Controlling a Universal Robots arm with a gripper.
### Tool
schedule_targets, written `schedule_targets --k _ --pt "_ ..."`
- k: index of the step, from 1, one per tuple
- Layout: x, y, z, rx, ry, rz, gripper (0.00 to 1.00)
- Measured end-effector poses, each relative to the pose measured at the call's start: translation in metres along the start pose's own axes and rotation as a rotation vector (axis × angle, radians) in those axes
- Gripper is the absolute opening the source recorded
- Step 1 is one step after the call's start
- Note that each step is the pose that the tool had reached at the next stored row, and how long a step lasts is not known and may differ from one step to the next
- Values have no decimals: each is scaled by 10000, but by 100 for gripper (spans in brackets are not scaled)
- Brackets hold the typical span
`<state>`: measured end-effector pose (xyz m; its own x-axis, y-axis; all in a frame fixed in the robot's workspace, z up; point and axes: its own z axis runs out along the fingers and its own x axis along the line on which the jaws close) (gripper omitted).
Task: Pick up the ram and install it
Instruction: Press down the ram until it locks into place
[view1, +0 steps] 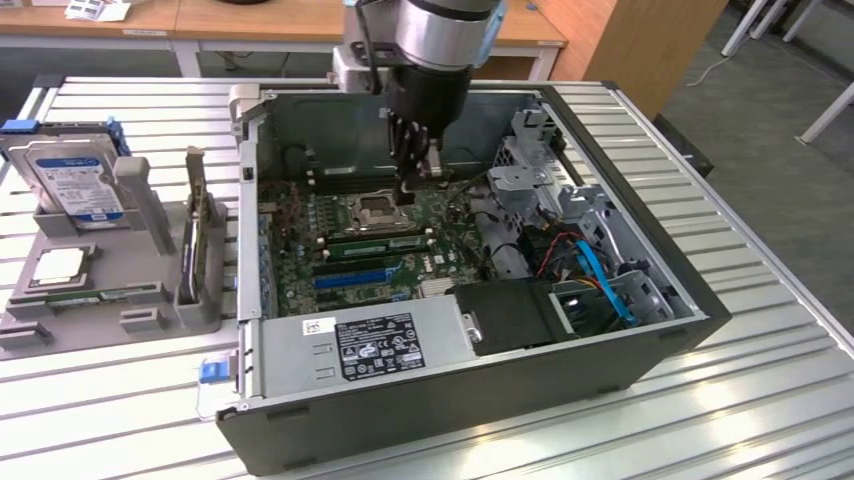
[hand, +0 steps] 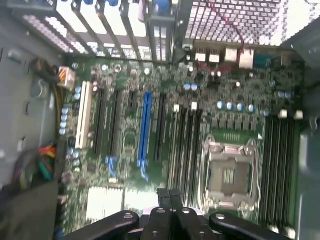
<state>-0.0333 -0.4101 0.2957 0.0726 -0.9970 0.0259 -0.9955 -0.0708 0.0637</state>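
Note:
My gripper hangs inside the open computer case, just above the motherboard and near the empty processor socket. In the wrist view its fingertips are pressed together, shut, with nothing between them, over the black memory slots beside the socket. A long narrow green ram stick stands on edge along a slot between the socket and the blue expansion slot. Another flat green strip lies in the grey parts holder outside the case; I cannot tell what it is.
The grey holder at the exterior view's left carries a hard drive, a silver-lidded processor and an upright card. Inside the case are the power supply, blue cables and drive cage. More memory slots flank the socket.

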Motion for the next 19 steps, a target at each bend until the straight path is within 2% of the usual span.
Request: schedule_targets --k 4,5,11,16,17,19 --pt "12 -151 -38 1 0 -14 11" --pt "14 -166 -78 1 -1 -17 11" --pt "9 -154 -351 0 -1 -15 11" --pt "-99 -148 -582 -3 27 -15 11" --pt "-109 -148 -601 -4 49 -12 11" --pt "-109 -148 -601 -4 52 -13 11"
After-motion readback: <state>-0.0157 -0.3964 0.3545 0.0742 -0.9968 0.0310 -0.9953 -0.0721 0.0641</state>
